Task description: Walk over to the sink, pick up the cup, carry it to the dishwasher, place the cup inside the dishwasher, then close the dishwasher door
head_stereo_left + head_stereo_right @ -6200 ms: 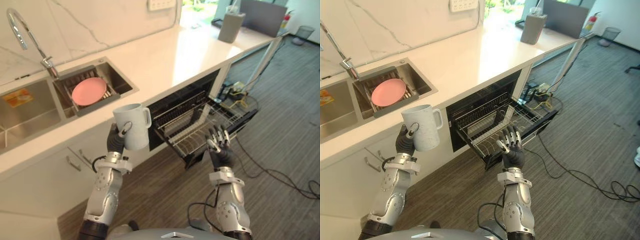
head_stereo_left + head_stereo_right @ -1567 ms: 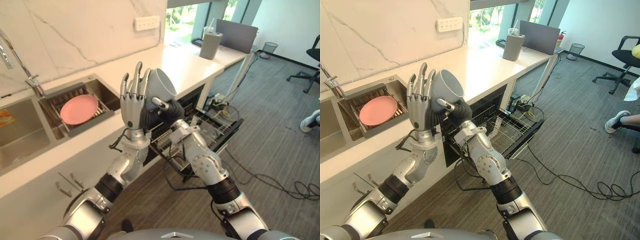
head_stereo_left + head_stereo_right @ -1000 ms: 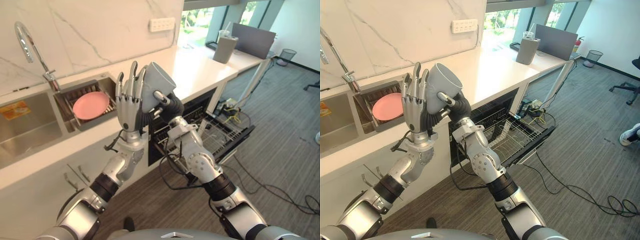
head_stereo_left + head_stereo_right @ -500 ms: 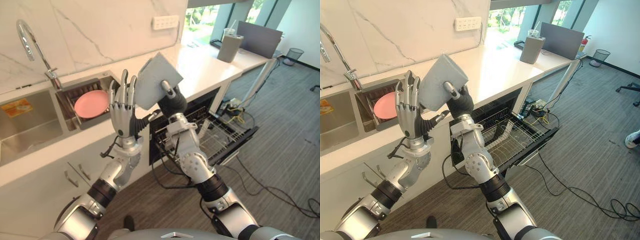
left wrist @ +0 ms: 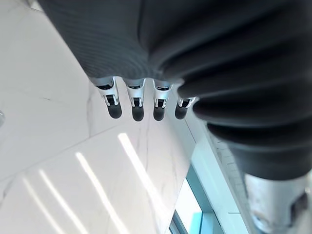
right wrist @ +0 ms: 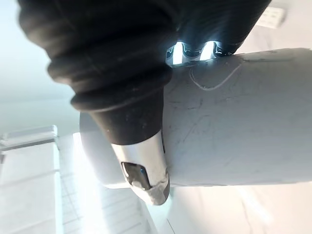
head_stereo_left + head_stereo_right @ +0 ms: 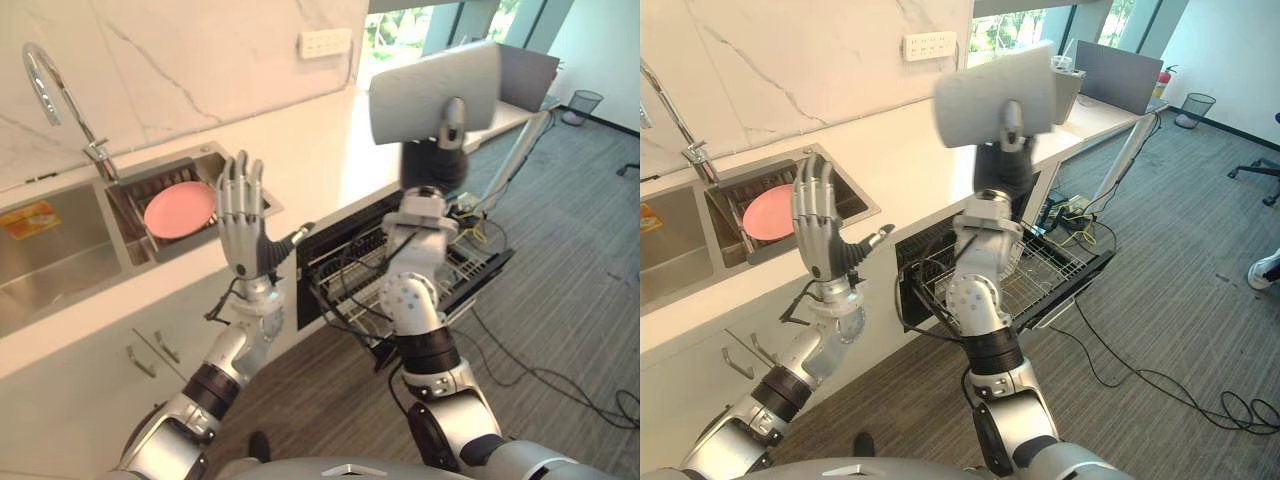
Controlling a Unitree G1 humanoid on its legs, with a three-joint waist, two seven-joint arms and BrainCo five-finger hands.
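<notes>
Over pulled-out dishwasher rack, my right hand clamped round sideways grey cup; left hand raised near sink, fingers straight.

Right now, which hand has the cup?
The right hand, raised high, its fingers curled round the grey cup; the left hand is held up open and empty.
</notes>
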